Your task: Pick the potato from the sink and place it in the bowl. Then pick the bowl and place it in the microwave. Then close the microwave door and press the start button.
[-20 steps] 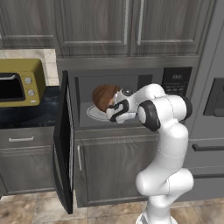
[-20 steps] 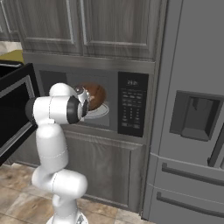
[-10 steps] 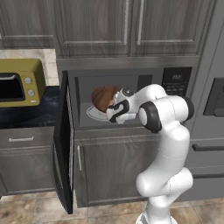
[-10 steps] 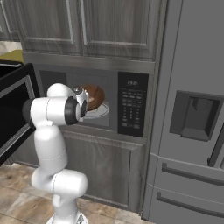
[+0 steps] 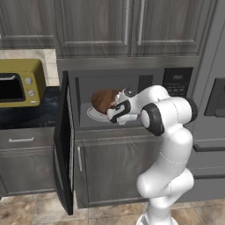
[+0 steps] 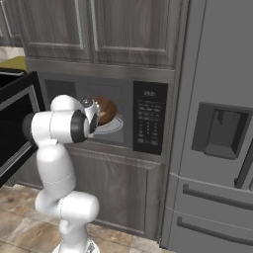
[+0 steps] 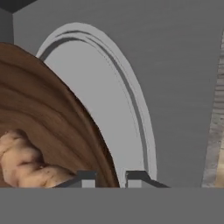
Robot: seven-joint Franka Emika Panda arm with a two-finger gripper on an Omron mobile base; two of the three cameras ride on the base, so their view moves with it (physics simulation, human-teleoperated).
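Reaching into the open microwave (image 5: 132, 99), the white arm holds its claw (image 7: 111, 178) at the rim of the bowl (image 7: 48, 127). In the hand view the two finger tips stand one on each side of the brown wooden rim, pinching it. The potato (image 7: 26, 162), a pale knobbly lump, lies inside the bowl near that rim. Under the bowl the round glass plate (image 7: 109, 96) rests on the grey microwave floor; whether the bowl touches it cannot be told. The black microwave door (image 5: 63, 145) hangs wide open to the left, seen nearly edge-on in the left base view. A yellow toaster oven (image 5: 19, 83) stands on the dark surface (image 5: 26, 116) further left. A grey fridge (image 6: 217, 133) stands to the right.
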